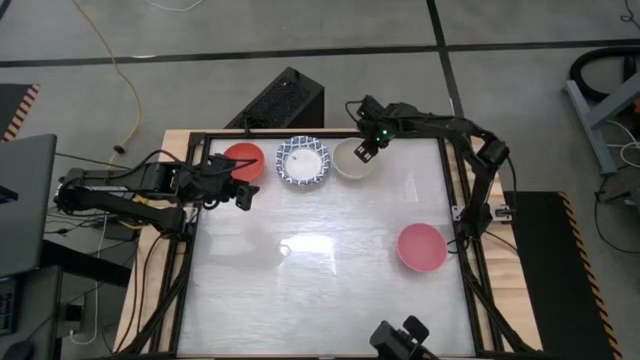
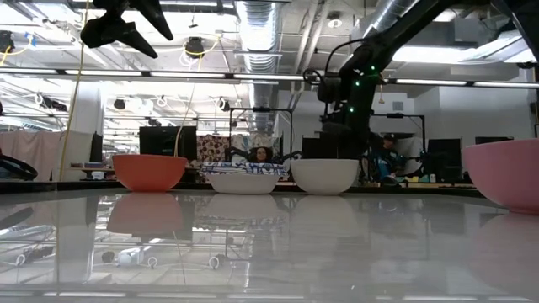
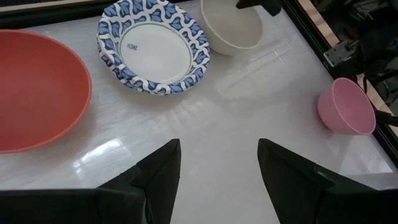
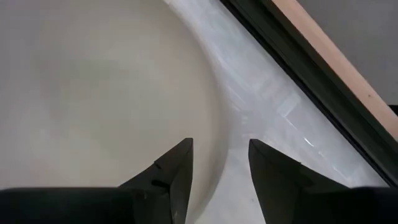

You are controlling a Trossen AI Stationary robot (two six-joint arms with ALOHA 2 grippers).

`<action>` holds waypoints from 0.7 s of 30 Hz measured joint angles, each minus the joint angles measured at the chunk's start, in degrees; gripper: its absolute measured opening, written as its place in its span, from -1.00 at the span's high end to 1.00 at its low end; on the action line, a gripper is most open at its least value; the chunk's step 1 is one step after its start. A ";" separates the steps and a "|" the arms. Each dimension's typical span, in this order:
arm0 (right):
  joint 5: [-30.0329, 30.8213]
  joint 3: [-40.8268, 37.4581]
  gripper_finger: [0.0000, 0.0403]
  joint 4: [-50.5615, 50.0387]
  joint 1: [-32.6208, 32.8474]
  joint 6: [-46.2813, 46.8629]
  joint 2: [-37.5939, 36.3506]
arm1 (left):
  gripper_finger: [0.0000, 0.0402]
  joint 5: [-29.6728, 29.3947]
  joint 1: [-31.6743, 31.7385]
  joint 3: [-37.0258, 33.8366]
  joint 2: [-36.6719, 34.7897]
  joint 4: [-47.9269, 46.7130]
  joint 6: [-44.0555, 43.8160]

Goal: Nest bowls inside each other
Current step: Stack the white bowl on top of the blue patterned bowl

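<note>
Currently the right end effector (image 4: pixel 219 163) sits low over the cream bowl (image 1: pixel 353 160), fingers (image 4: pixel 175 165) parted and straddling its rim, one finger inside the bowl and one outside above the desk (image 1: pixel 320 270); the jaws have not closed on the rim, a gap showing at each side. To that end effector's side, along the same far edge of the desk, stands the blue-patterned bowl (image 1: pixel 302 161), just beside the cream one, then the red bowl (image 1: pixel 244 160). The pink bowl (image 1: pixel 421 247) rests well apart, nearer the front edge on the right arm's side. The left end effector (image 3: pixel 217 165) hangs above the desk just beside the red bowl, fingers half open and empty, with the red bowl and blue-patterned bowl ahead of it.
</note>
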 joint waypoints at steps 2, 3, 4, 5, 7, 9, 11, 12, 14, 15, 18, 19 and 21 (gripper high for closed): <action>-0.02 -0.47 0.13 0.51 0.00 0.00 0.00 | -0.01 0.00 0.00 0.00 0.00 0.00 0.00; -0.04 -0.49 0.13 0.47 0.00 0.00 0.00 | -0.01 0.00 0.00 0.00 0.00 0.00 0.00; 0.00 -0.49 0.13 0.51 0.10 0.00 0.00 | -0.01 0.00 0.00 0.00 0.00 -0.02 -0.06; -0.07 -0.49 0.13 0.59 0.16 0.00 0.00 | -0.01 0.00 0.00 0.00 0.00 -0.01 -0.10; -1.07 -0.49 0.13 0.52 -0.01 0.44 0.00 | -0.01 0.00 0.00 0.00 0.00 -0.02 -0.09; -2.02 -0.49 0.16 0.42 -0.11 2.33 0.42 | -0.01 0.00 0.00 0.00 0.00 0.00 -0.04; -2.87 -0.44 0.25 0.24 -0.30 3.23 1.58 | -0.01 0.00 0.00 0.00 0.00 -0.01 -0.02; -2.85 -0.44 0.30 -0.13 -0.33 3.30 2.48 | -0.01 0.00 0.00 0.00 0.00 -0.02 -0.02; -2.89 -0.49 0.43 -0.39 -0.25 3.46 4.46 | -0.01 0.00 0.00 0.00 0.01 0.00 -0.01; -2.88 -0.49 0.50 -0.43 -0.13 3.81 5.28 | -0.01 0.00 0.00 0.00 0.00 -0.02 -0.03; -3.19 -0.20 0.74 -0.22 0.30 5.49 6.19 | -0.01 0.31 0.00 0.00 0.00 -0.04 -0.04; -3.34 -0.18 0.82 -0.09 0.58 5.82 6.19 | -0.01 0.33 0.00 0.00 0.01 -0.04 -0.04; -3.53 0.05 0.93 0.27 1.01 5.76 5.99 | -0.01 0.35 0.00 0.00 0.00 -0.04 -0.05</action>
